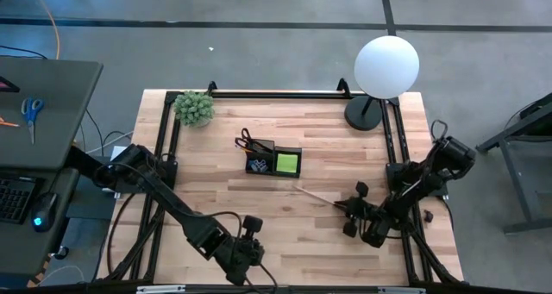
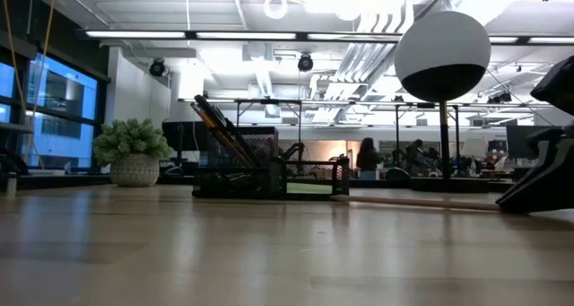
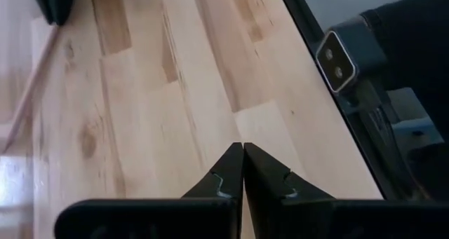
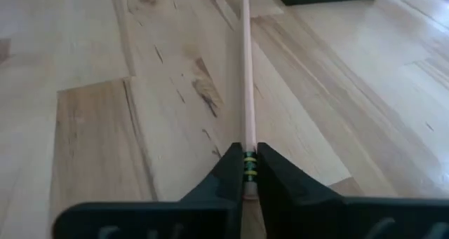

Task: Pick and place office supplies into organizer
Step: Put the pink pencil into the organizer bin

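- Right gripper (image 4: 245, 170) low over the table near its right edge, fingers pinched onto the eraser end of a wooden pencil (image 4: 245, 78); the pencil runs straight ahead from the fingertips, lying along the wood toward the organizer.
- Organizer (image 1: 274, 159), black mesh, sits well ahead of the right gripper, about mid-table; the far tip of the pencil ends near its corner.
- In the organizer: lime-green sticky-note pad (image 1: 286, 163) in the low compartment, black-handled scissors (image 1: 247, 140) and dark pens standing tilted in the taller part.
- Left gripper (image 3: 243, 170) near the front edge of the table, fingertips pressed together, nothing held; bare boards ahead of it.
- Table (image 1: 224, 208): light wood planks, visible grain and knots, black frame rails along the sides.
- Small green plant (image 1: 194, 107) at the far left corner, white globe lamp (image 1: 386, 65) at the far right corner.
- Grey concrete floor around; side desk (image 1: 52, 104) left of the table with blue-handled scissors (image 1: 32, 113).
- Low view: open office, ceiling lights, ducts, windows at left, people far behind.
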